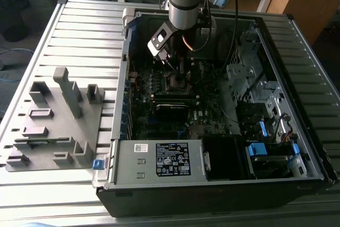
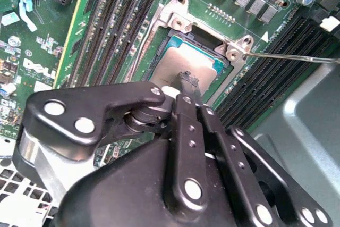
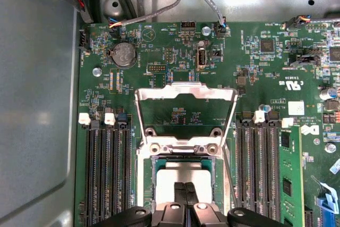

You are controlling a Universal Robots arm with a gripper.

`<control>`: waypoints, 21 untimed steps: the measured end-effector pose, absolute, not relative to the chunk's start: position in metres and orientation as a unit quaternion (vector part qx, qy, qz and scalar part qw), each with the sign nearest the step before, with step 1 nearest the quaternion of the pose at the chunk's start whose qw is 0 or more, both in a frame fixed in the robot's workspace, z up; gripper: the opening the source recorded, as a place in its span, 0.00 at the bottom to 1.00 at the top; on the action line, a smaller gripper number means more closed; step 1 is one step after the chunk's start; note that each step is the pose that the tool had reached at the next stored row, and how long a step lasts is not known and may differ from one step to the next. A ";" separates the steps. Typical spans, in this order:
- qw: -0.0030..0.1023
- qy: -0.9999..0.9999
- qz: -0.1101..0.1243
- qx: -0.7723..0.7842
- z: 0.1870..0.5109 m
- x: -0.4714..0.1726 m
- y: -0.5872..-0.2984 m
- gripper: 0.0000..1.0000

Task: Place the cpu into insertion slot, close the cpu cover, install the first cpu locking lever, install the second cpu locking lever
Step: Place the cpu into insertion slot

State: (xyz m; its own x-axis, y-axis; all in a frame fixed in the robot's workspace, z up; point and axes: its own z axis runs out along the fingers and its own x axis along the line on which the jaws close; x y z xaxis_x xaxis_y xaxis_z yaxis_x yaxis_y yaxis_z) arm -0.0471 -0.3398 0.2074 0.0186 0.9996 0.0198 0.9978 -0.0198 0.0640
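As cpu (image 2: 169, 63) lies in insertion slot (image 2: 199, 34), gripper (image 2: 187, 80) above

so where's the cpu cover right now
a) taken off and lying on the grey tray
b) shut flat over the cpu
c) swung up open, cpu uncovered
c: in the first wrist view the cover stands swung up, with bare board showing through its cut-out, and the cpu lies uncovered.
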 end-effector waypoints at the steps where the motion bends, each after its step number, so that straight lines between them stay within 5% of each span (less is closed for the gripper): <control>1: 0.016 0.700 0.029 0.713 0.207 -0.047 -0.340 0.11; 21: 0.014 0.700 0.027 0.714 0.199 -0.047 -0.340 0.11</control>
